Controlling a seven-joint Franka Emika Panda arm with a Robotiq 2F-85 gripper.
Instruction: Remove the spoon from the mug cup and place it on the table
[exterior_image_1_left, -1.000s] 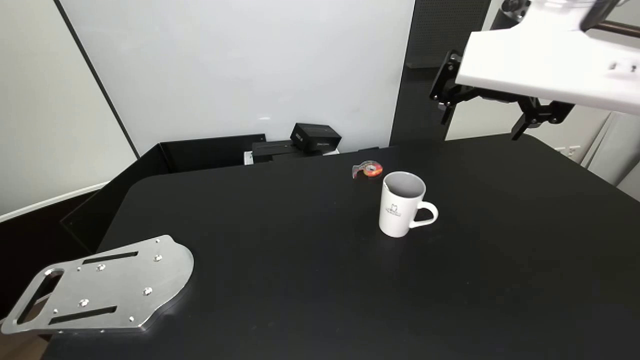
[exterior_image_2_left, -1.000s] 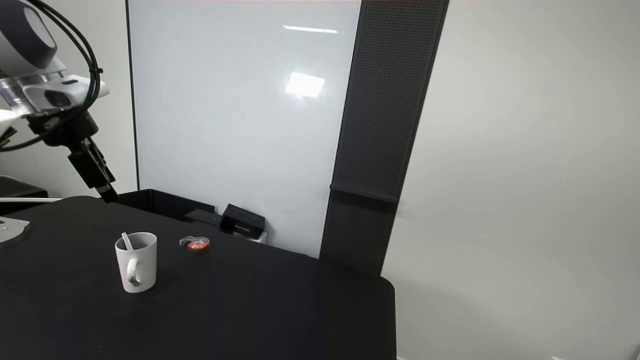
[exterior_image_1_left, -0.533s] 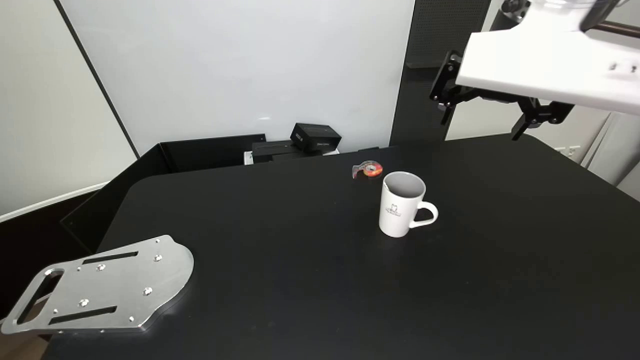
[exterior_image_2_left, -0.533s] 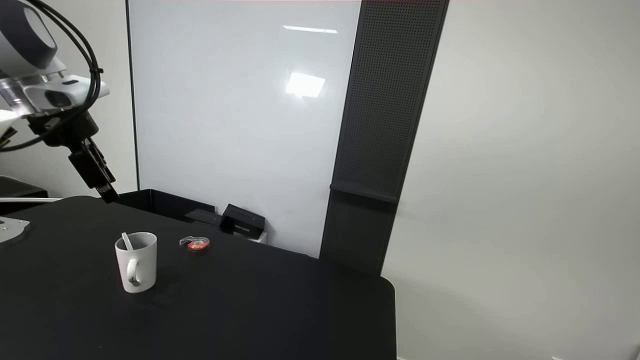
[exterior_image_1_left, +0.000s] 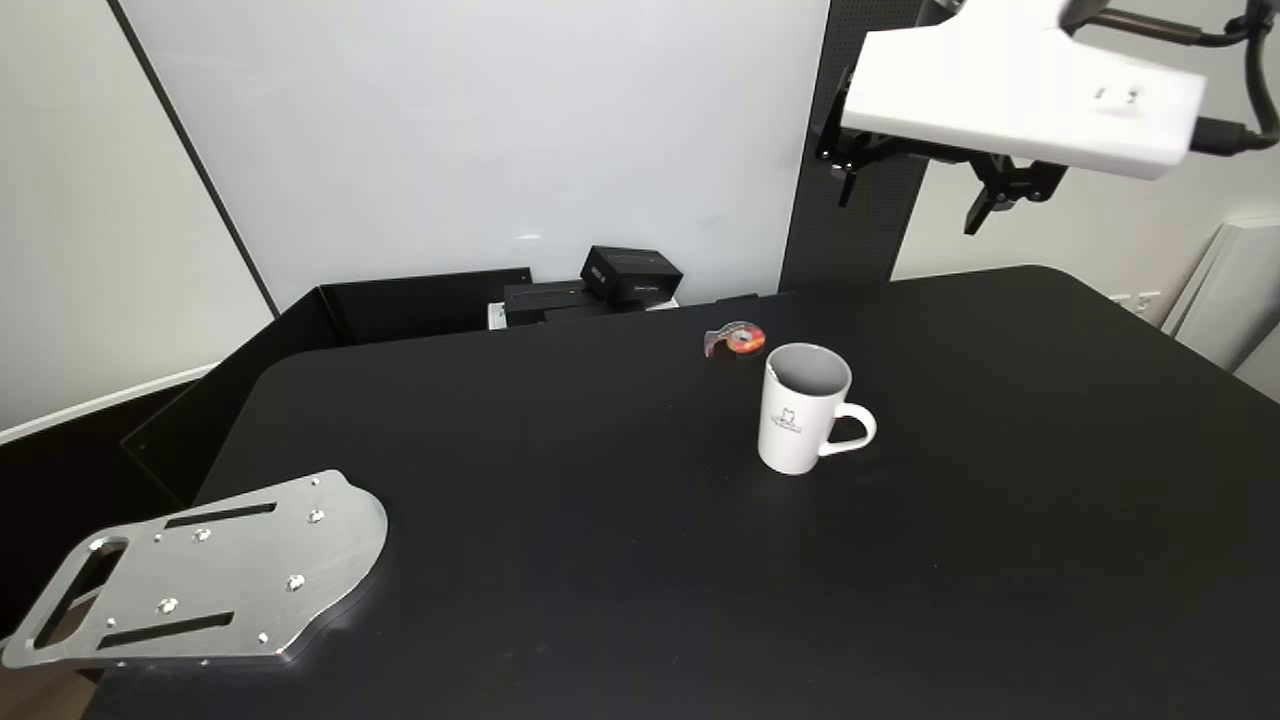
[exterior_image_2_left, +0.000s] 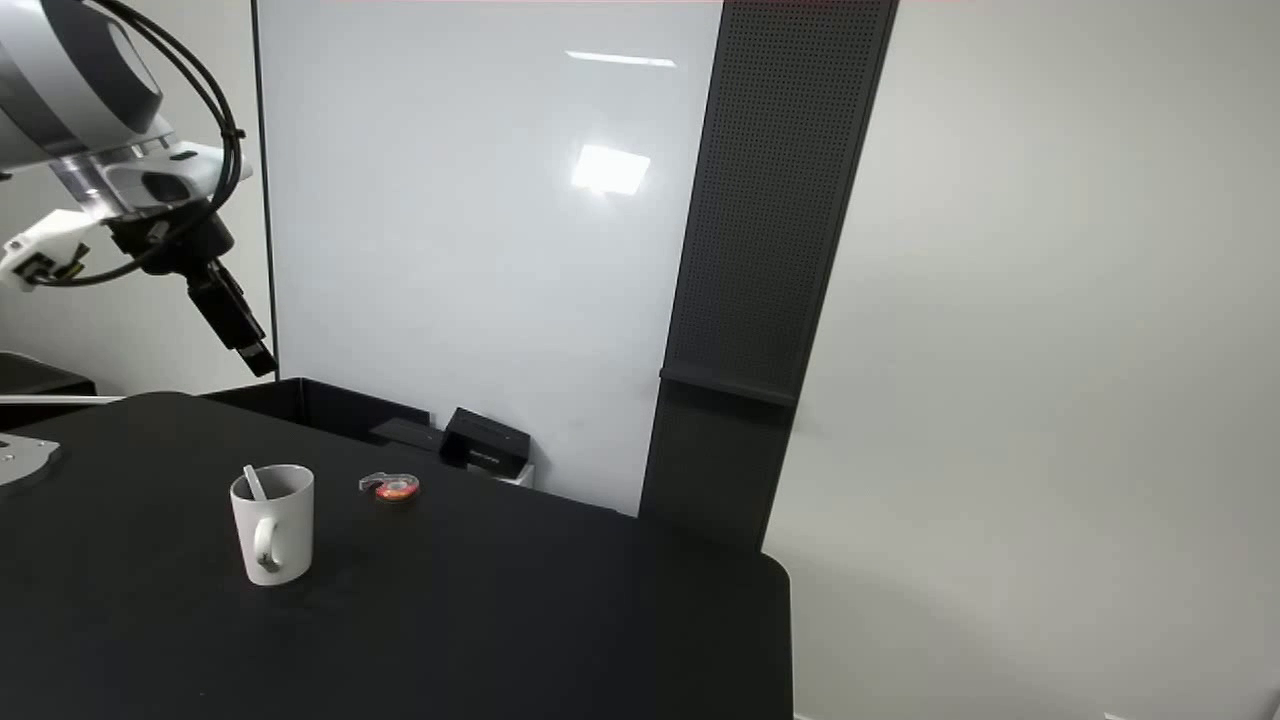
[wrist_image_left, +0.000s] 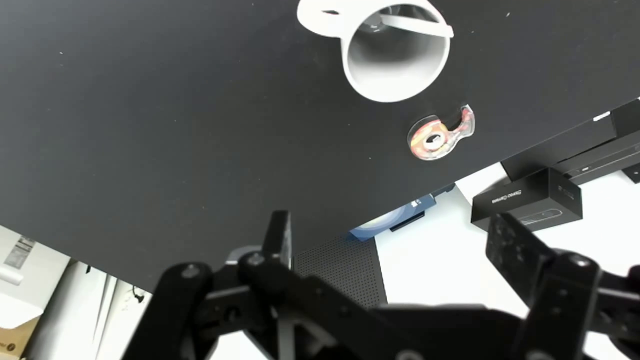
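Black table (exterior_image_2_left: 520, 620), mug (exterior_image_2_left: 280, 530) upright on it — spoon (exterior_image_2_left: 256, 484) inside, leaning on the left rim in an exterior view. Gripper (exterior_image_1_left: 907, 217) hangs high, jaws apart, nothing between. Risk: spoon end barely clears rim — off-centre pinch could catch it, tip the mug.

Gotta be a lab going by the gear: a grey-and-white robot arm (exterior_image_2_left: 60, 85) with black cables (exterior_image_2_left: 233, 155) looped along it, a big black table (exterior_image_1_left: 560, 520) with a screw-studded metal plate (exterior_image_1_left: 250, 565) at its edge, and a tall perforated panel (exterior_image_2_left: 780, 200) beside a shiny white wall (exterior_image_2_left: 480, 220). The black box (wrist_image_left: 522, 199) past the table seems to say "Stereo Camera", but the print's tiny.
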